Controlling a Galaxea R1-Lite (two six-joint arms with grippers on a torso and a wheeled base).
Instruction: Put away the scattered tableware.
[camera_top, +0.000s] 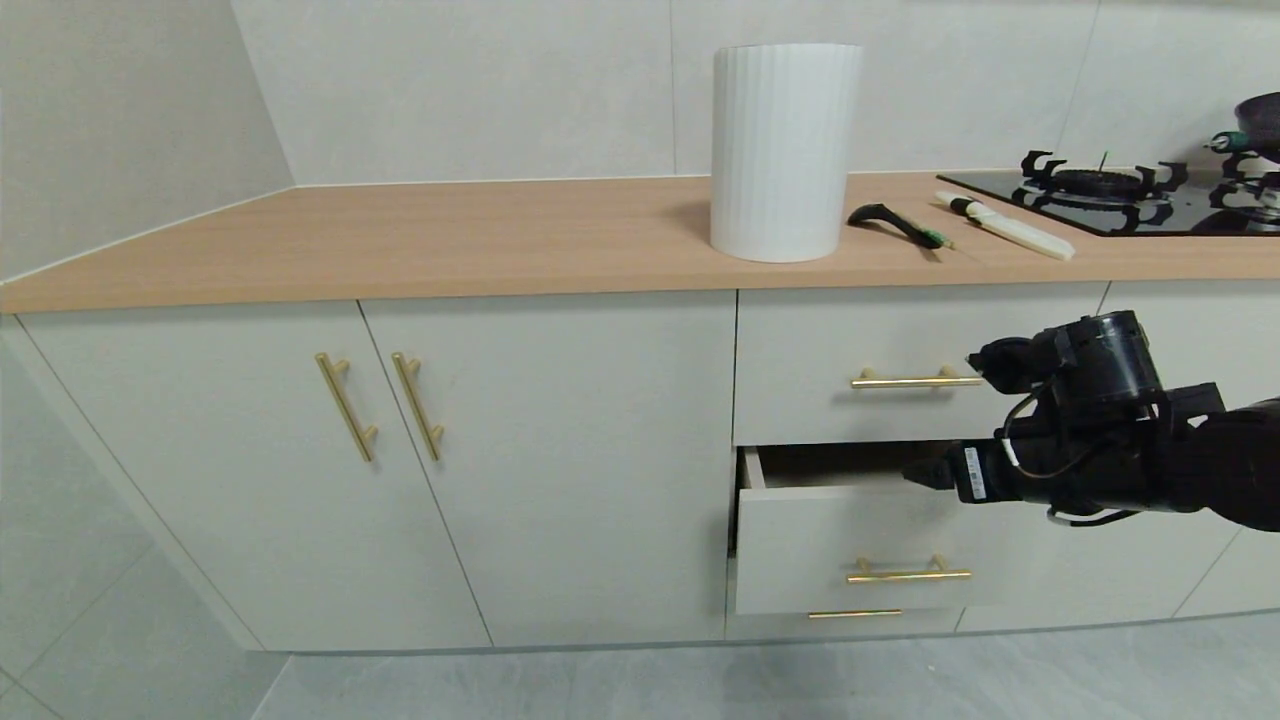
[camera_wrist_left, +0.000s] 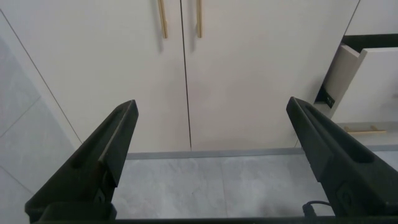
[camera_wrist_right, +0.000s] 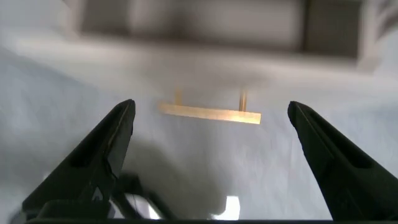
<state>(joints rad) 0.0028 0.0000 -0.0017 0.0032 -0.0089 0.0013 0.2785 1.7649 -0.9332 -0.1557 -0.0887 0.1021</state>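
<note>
While the left gripper (camera_wrist_left: 211, 155) and right gripper (camera_wrist_right: 211, 155) were spread wide, the black-handled utensil (camera_top: 895, 222) and white knife (camera_top: 1003, 225) were found on the countertop (camera_top: 450, 235) beside the hob (camera_top: 1010, 188) and were judged light, rigid, slippery, best pinched across their handles.

White, vertically ribbed canister (camera_top: 785, 150) on light wood-grain table (camera_top: 450, 235). Just right of canister, black utensil (camera_top: 895, 224) with green tip, then cream knife (camera_top: 1005, 225) with black-banded handle. Below canister, off-white drawer (camera_top: 800, 545) with brass-gold pull (camera_top: 908, 575).
</note>
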